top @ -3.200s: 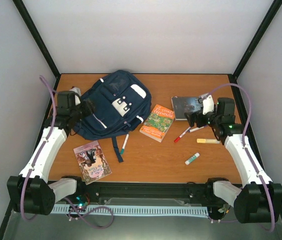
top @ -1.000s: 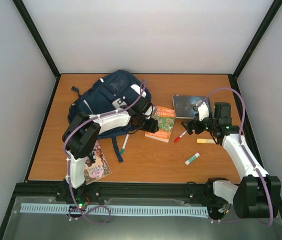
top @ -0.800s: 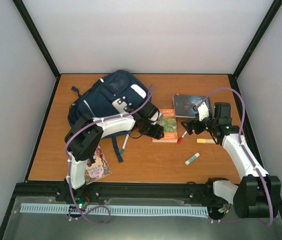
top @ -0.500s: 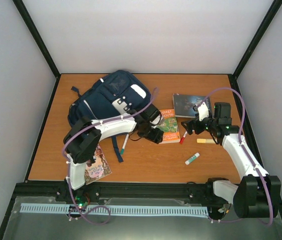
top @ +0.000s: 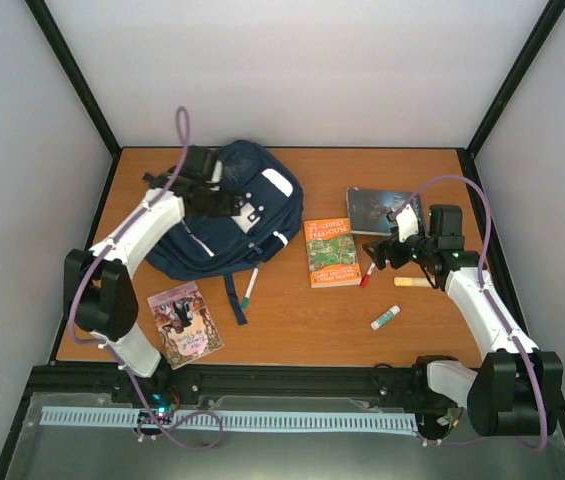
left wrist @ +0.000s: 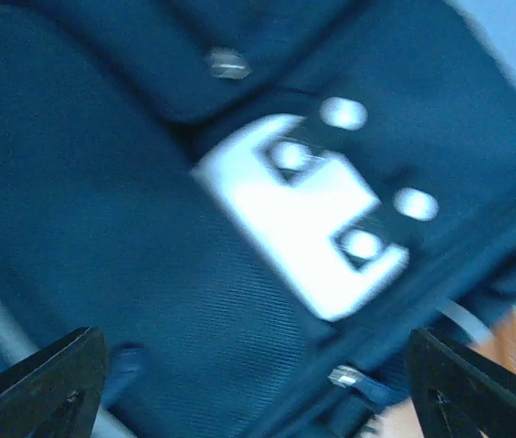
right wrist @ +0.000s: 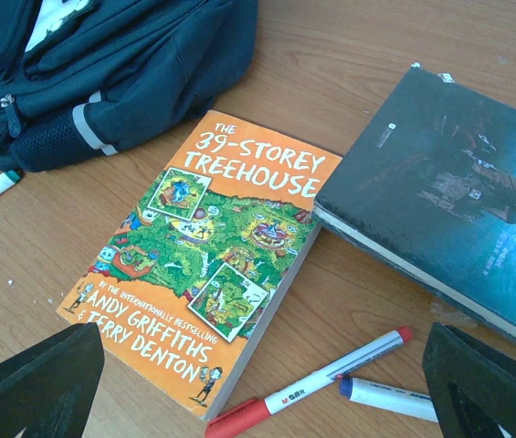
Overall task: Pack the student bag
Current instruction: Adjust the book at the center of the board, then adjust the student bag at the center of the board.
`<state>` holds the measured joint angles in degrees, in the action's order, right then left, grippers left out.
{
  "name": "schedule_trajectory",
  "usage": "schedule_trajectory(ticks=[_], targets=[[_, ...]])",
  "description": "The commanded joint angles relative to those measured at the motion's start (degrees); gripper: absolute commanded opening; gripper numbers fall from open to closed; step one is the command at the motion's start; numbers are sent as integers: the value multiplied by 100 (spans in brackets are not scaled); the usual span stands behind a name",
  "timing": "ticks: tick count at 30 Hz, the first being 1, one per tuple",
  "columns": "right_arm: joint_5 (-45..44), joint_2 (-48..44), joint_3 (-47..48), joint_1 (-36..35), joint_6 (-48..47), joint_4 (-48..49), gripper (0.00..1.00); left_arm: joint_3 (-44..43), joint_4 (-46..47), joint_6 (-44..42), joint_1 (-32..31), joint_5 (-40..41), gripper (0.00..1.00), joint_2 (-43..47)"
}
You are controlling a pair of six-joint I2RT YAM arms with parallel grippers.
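The student bag (top: 224, 222), a navy backpack with white stripes and a white buckle patch (left wrist: 305, 234), lies at the table's back left. My left gripper (top: 220, 200) hovers over its top face, open and empty; its fingertips (left wrist: 52, 383) frame the patch in the blurred left wrist view. My right gripper (top: 386, 250) is open and empty, well above a red marker (right wrist: 321, 383) and a blue-capped marker (right wrist: 394, 400). An orange "39-Storey Treehouse" book (top: 331, 252) lies right of the bag, and it fills the middle of the right wrist view (right wrist: 212, 265).
A dark-covered book (top: 372, 210) lies at the back right, touching the orange book's corner (right wrist: 449, 219). A green-capped marker (top: 249, 288) lies by the bag's strap. A picture book (top: 184, 322) lies front left. A yellow stick (top: 417, 282) and a glue stick (top: 385, 318) lie front right.
My left arm was at the orange book, which shifted right and turned straighter; the arm has since swung back left over the bag. The right arm has barely moved.
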<state>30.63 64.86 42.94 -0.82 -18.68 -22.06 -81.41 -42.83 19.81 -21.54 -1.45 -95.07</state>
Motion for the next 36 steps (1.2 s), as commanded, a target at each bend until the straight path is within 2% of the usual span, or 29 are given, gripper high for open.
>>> schedule_trajectory(ticks=[1, 5, 11, 16, 19, 24, 26, 36], targets=[[96, -102, 25, 47, -16, 27, 98, 86, -467, 681, 820, 328, 92, 85], [107, -106, 33, 46, -13, 19, 98, 584, -270, 1355, 1497, 329, 92, 128], [199, -59, 22, 46, -29, -15, 98, 1238, -10, 1726, 2026, 816, 96, 307], [225, -20, 35, 47, -45, -34, 98, 1689, 327, 2023, 2401, 873, 96, 448], [305, 4, 12, 45, -86, -28, 97, 1690, 354, 1979, 2411, 776, 95, 308], [879, 186, 41, 30, -197, -145, 87, 1938, 798, 1912, 2409, 189, 78, 283], [890, 233, 80, -9, -171, -166, 87, 2093, 971, 1978, 2402, 9, 74, 333], [573, 353, 122, -316, -99, -124, 84, 2591, 1388, 2100, 1613, -381, 70, 329]])
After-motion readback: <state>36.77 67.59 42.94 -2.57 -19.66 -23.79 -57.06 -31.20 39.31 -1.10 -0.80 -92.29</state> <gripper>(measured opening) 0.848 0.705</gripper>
